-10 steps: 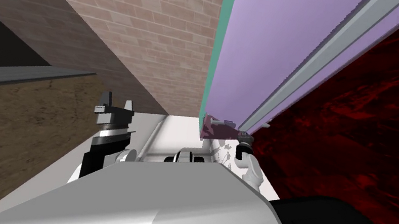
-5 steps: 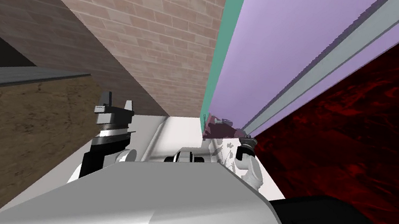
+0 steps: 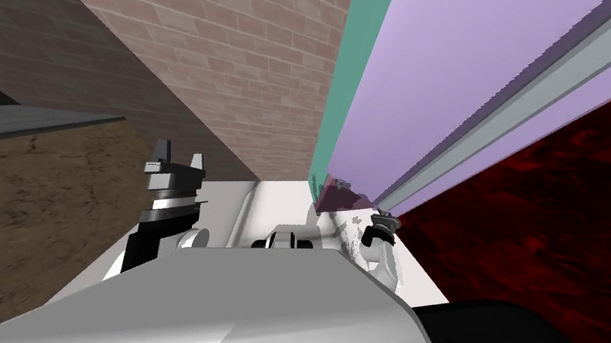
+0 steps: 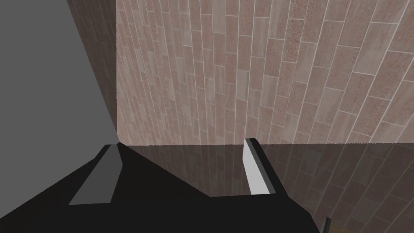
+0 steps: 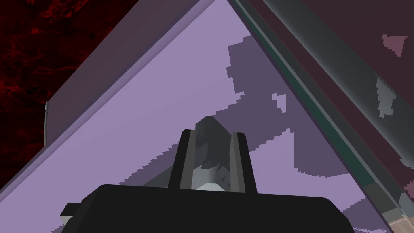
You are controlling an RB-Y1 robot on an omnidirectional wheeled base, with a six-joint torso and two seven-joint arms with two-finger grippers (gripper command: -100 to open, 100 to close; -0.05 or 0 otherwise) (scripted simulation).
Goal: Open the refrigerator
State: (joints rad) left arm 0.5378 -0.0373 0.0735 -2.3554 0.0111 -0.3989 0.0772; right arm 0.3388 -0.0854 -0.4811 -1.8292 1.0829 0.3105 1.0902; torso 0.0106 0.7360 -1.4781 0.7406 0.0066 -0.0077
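Evidently early: right gripper (image 5: 212,136) pinches the long grey bar handle (image 3: 528,102) of the flat lilac refrigerator door (image 3: 426,61), upper right, which looks hardly ajar; left gripper (image 3: 179,152) spread.

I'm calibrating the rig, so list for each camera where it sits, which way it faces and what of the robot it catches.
Head view: on the head, looking steeply down and forward at the lilac refrigerator door; both forearms show, with the left gripper and right gripper.
Left wrist view: on the left hand, looking along its open fingers toward a wall.
Right wrist view: on the right hand, close against the door, its fingers shut on the grey handle.
Shared: head and right wrist views both show door and handle.
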